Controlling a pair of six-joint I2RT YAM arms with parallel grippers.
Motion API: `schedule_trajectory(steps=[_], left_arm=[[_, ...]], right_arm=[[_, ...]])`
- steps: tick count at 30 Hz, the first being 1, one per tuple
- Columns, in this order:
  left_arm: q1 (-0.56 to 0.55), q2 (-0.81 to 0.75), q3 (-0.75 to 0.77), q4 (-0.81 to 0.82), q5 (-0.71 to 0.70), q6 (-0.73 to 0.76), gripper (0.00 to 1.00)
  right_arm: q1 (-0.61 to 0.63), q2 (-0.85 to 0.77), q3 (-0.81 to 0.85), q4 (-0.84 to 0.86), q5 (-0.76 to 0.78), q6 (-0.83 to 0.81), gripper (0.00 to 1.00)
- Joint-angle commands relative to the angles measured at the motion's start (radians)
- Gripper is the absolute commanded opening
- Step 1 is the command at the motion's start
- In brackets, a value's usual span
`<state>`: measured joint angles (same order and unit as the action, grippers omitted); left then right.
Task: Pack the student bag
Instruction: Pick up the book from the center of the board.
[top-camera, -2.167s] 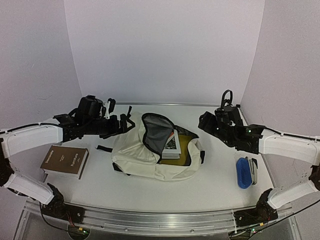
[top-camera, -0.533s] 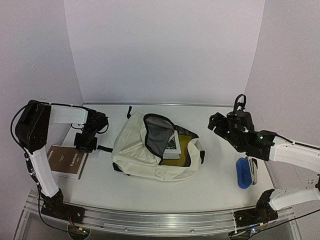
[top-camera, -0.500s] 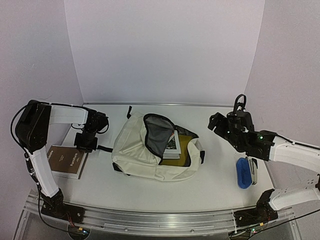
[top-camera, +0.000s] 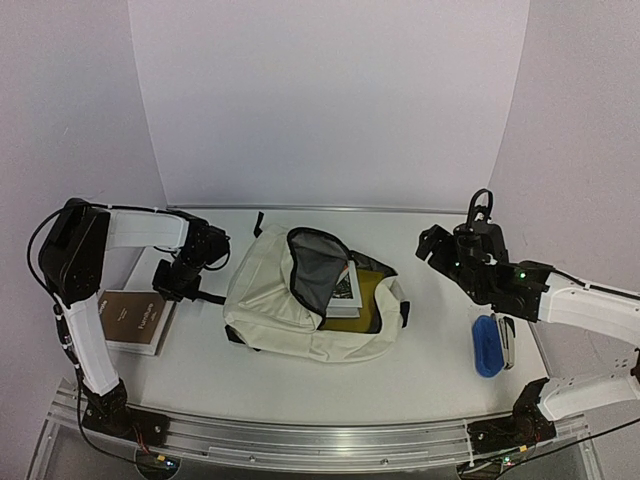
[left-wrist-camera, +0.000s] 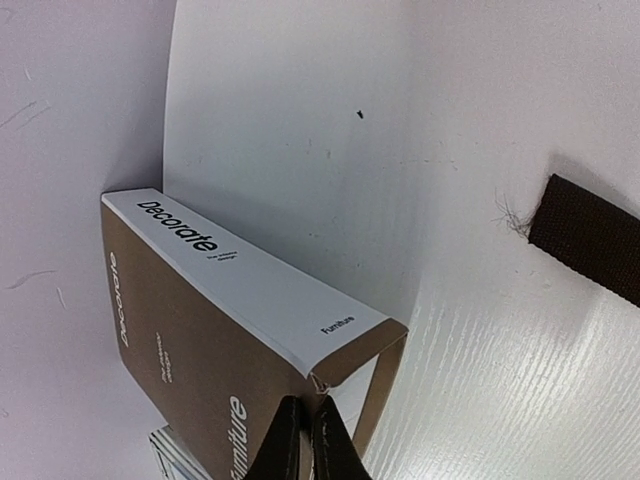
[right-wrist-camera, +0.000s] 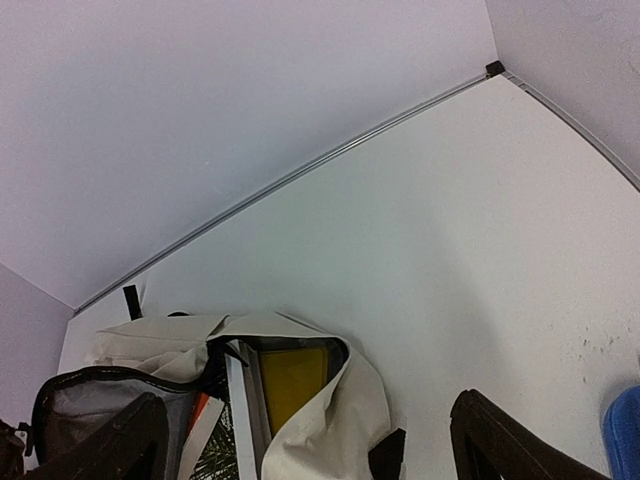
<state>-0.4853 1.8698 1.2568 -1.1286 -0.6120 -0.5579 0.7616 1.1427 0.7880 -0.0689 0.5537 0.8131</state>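
Open moments earlier, the left gripper (left-wrist-camera: 305, 425) now pinches only a corner of the brown book (left-wrist-camera: 200, 330), right gripper (right-wrist-camera: 305, 440) gaping empty; lifting could splay or drop it.

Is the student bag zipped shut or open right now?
Open: the student bag gapes, grey lining and a book showing inside.

Student bag (top-camera: 285, 310): cream canvas, black straps and zipper trim, dark grey lining (top-camera: 312, 262). Inside it, a flat mustard-yellow item (top-camera: 368, 292) and a book (top-camera: 346, 290) with a black-and-white printed cover. Book on the table (left-wrist-camera: 190, 350): brown cover, white spine, white lettering on the brown, black lettering on the white. Loose strap end (left-wrist-camera: 590, 240): black woven. Case (top-camera: 485, 346): bright blue. Table (top-camera: 420, 375): white. Walls: pale lilac. Robot arms (top-camera: 590, 300): white links, black joints.
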Motion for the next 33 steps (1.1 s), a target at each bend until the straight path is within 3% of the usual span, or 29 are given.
schedule_trajectory(steps=[1,11,33], left_arm=[[-0.004,0.005,0.041,-0.060,-0.079,-0.032,0.01],[-0.060,-0.116,0.183,-0.143,0.008,-0.041,0.00],[-0.034,-0.489,0.223,0.008,0.711,-0.075,0.00]], right_arm=[[-0.004,-0.016,-0.015,0.006,0.024,0.008,0.97],[-0.003,-0.040,-0.027,0.007,0.022,0.012,0.97],[-0.003,0.018,0.019,-0.011,-0.027,0.011,0.98]])
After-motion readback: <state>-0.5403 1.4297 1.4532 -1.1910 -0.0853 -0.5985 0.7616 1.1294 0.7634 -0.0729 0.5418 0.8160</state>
